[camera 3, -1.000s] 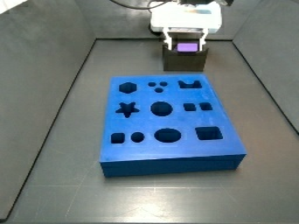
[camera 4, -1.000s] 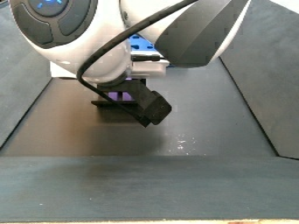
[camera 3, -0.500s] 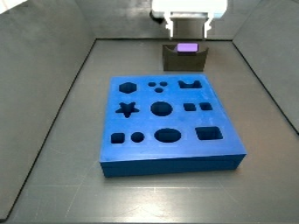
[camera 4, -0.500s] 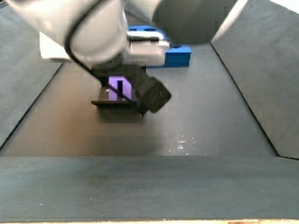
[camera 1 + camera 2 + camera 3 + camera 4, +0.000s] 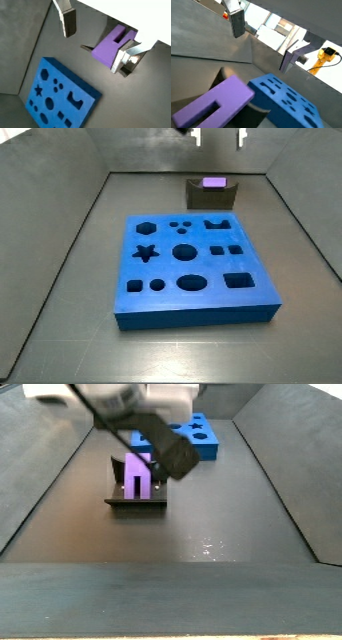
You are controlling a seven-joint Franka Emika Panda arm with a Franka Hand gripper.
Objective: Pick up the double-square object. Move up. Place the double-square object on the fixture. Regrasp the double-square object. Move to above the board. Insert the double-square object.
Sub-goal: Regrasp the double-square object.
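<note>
Hand: the hand [image 5: 97, 42] is hanging open above the fixture, its two silver fingers [image 5: 67, 22] standing well apart in both wrist views and gripping nothing; in a side view only its fingertips [image 5: 219, 138] are showing at the far edge of the scene.

Double-square object: the double-square object [image 5: 110, 46] is sitting in the fixture [image 5: 210, 196], apart from both fingers. In a side view [image 5: 139, 476] it is leaning at a slant in the notch, its light-purple body rising above the dark holder [image 5: 136, 502].

Relation for the coming move: the block is lying directly below the open hand, between the lines of the two fingers. Its long axis appears to be running up out of the notch, so a straight descent would probably bring the pads down on either side of it. Whether the fingers are squared to its flat faces cannot be told for certain.

Step in hand: judging by the task, placing on the fixture looks done and the regrasp is not yet made.

Board: the board [image 5: 197, 271] is lying on the floor nearer than the fixture, its dark cut-outs all showing empty [image 5: 56, 97].

Fixture contents: the purple block only.
</note>
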